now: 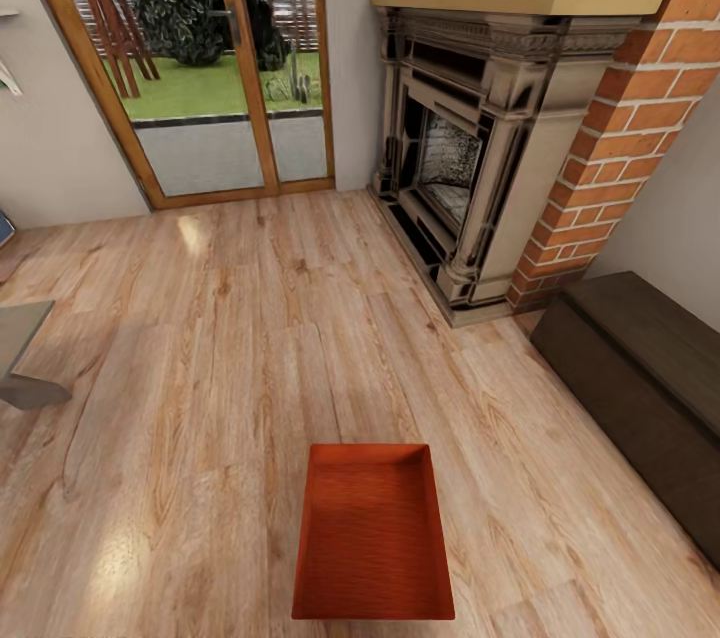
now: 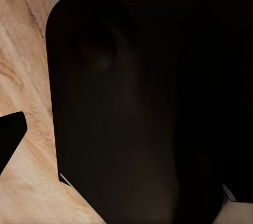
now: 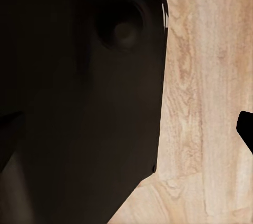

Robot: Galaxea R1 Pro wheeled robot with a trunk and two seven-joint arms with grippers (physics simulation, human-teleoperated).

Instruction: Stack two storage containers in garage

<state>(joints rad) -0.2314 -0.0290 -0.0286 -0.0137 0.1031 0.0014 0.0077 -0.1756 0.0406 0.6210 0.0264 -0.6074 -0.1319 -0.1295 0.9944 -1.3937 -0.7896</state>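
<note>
Orange-red plastic marks the one storage container (image 1: 372,533) seen from the head view: an open rectangular bin with plain tapered walls and no lid, resting flat on the light wood plank flooring (image 1: 230,348) of the living room. Its long axis runs away from the camera, roughly toward the fireplace (image 1: 480,148). Taking that red brick fireplace as the landmark, the container lies well apart from it, out in the open flooring in front of its hearth and nearer the camera. The bin is empty inside and nothing touches it.

Beside the fireplace, on the side away from the glass doors (image 1: 215,58), stands a long low dark-brown cabinet (image 1: 645,388) against the pale wall. The wood-framed glass doors are on the fireplace's other side, past a narrow strip of wall, and grass, a dark bush and a fence show through them. A grey piece of furniture (image 1: 20,353), cut by the picture's edge, sits far across the flooring from the fireplace.

In the left wrist view a large dark rounded body (image 2: 142,108) of the robot blocks most of the frame, with wood planks beside it; whether the left fingers are released or clenched cannot be told. The right wrist view is the same: a dark body (image 3: 79,97) over wood planks, and the state of the right fingers cannot be told.
</note>
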